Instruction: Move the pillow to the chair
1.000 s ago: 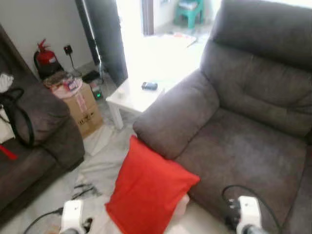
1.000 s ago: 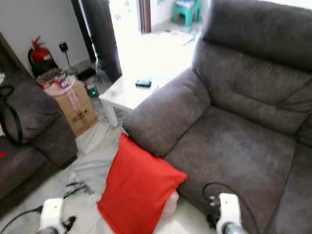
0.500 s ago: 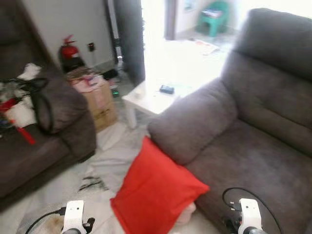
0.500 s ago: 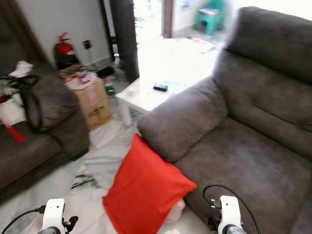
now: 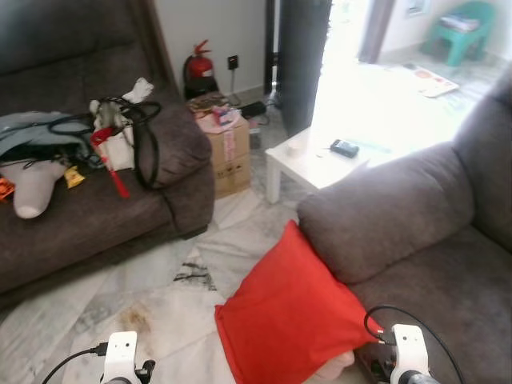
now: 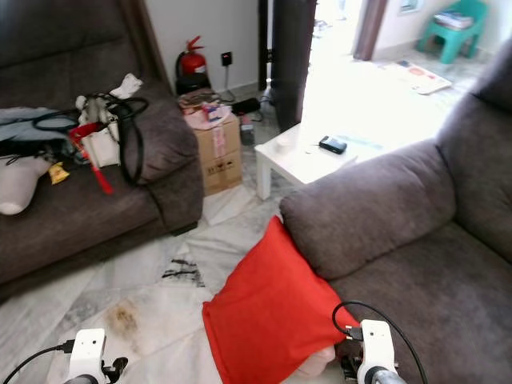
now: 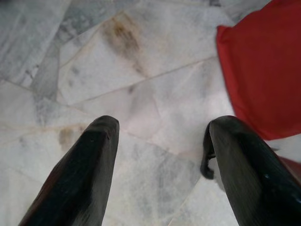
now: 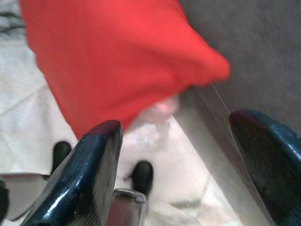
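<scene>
A red pillow [image 5: 288,316] stands on the marble floor and leans against the front of the grey armchair [image 5: 416,240], just below its armrest [image 5: 380,208]. In the right wrist view the pillow [image 8: 113,52] lies beyond my right gripper [image 8: 183,155], which is open with nothing between its fingers. My left gripper [image 7: 160,155] hangs open over bare floor, and the pillow's edge [image 7: 263,70] shows off to one side of it. Both wrists [image 5: 120,356] [image 5: 408,356] sit at the bottom of the eye views.
A grey sofa [image 5: 96,200] loaded with bags and clothes stands on the left. Behind the pillow are a cardboard box [image 5: 228,152], a white side table [image 5: 316,160] holding a dark phone, and a red fire extinguisher [image 5: 200,68]. The marble floor [image 5: 152,296] between sofa and chair is stained.
The camera has swung to the left: the armchair has slid to the right edge and the sofa has come into view. The pillow still leans on the chair. Both arms have swung with the camera.
</scene>
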You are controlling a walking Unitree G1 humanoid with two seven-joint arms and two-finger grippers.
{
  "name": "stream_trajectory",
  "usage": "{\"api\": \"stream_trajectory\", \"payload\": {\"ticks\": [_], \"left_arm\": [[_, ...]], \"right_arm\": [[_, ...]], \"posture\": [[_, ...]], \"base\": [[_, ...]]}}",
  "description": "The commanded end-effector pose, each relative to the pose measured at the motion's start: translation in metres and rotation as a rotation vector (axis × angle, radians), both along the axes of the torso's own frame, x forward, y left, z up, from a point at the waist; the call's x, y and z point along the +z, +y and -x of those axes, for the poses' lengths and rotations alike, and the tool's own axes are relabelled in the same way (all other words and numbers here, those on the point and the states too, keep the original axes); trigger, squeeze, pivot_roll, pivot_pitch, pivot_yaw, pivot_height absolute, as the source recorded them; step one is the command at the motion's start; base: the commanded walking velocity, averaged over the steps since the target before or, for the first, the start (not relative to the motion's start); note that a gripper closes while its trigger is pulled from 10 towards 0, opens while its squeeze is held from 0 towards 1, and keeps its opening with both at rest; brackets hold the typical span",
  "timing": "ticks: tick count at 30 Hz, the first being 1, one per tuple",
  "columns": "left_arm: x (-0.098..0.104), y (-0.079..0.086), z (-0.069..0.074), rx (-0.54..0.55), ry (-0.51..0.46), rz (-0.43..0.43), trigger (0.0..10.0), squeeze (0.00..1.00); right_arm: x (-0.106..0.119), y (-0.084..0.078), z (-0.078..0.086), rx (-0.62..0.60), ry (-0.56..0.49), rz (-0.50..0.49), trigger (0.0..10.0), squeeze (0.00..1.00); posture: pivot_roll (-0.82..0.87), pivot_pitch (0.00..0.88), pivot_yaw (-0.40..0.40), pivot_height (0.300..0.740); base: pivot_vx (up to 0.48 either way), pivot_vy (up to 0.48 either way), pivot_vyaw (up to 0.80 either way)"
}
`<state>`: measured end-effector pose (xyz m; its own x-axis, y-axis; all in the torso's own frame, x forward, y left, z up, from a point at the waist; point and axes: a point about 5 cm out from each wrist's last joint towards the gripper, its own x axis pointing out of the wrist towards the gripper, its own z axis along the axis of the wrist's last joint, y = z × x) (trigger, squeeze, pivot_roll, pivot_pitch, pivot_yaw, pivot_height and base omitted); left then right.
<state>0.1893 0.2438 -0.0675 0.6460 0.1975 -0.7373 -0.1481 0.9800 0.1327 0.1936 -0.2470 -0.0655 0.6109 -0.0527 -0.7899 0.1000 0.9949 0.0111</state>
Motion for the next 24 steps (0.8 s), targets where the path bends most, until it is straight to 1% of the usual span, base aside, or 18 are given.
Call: {"api": "stream_trajectory", "payload": {"ticks": [1,12,16,19,21,24], "left_arm": [[-0.001,0.000,0.001,0.000,0.001,0.002,10.0,0.00],[0.000,-0.001,-0.001,0.000,-0.004,0.004,10.0,0.00],[0.002,-0.001,-0.004,0.000,-0.009,0.004,10.0,0.00],[0.003,0.000,-0.006,-0.002,-0.012,0.001,10.0,0.00],[0.005,0.000,-0.010,-0.008,-0.017,-0.004,10.0,0.00],[0.008,0.000,-0.016,-0.021,-0.029,-0.007,10.0,0.00]], "right_arm": [[-0.001,-0.004,0.005,-0.017,0.004,0.004,10.0,0.00],[-0.001,-0.004,0.003,-0.028,-0.001,-0.001,10.0,0.00],[0.000,-0.002,0.001,-0.033,-0.007,-0.005,10.0,0.00],[0.001,0.000,-0.001,-0.036,-0.012,-0.007,10.0,0.00],[0.002,0.002,-0.004,-0.036,-0.019,-0.011,10.0,0.00],[0.004,0.004,-0.010,-0.034,-0.031,-0.011,10.0,0.00]], "posture": [[0.00,0.050,0.018,0.740],[0.00,0.046,0.021,0.740],[0.00,0.028,0.028,0.740],[0.00,0.017,0.032,0.740],[0.00,0.000,0.039,0.740],[0.00,0.000,0.041,0.740]], "base": [[0.000,0.000,0.00],[0.000,0.000,0.00],[0.000,0.000,0.00],[0.000,0.000,0.00],[0.000,0.000,0.00],[0.000,0.000,0.00]]}}
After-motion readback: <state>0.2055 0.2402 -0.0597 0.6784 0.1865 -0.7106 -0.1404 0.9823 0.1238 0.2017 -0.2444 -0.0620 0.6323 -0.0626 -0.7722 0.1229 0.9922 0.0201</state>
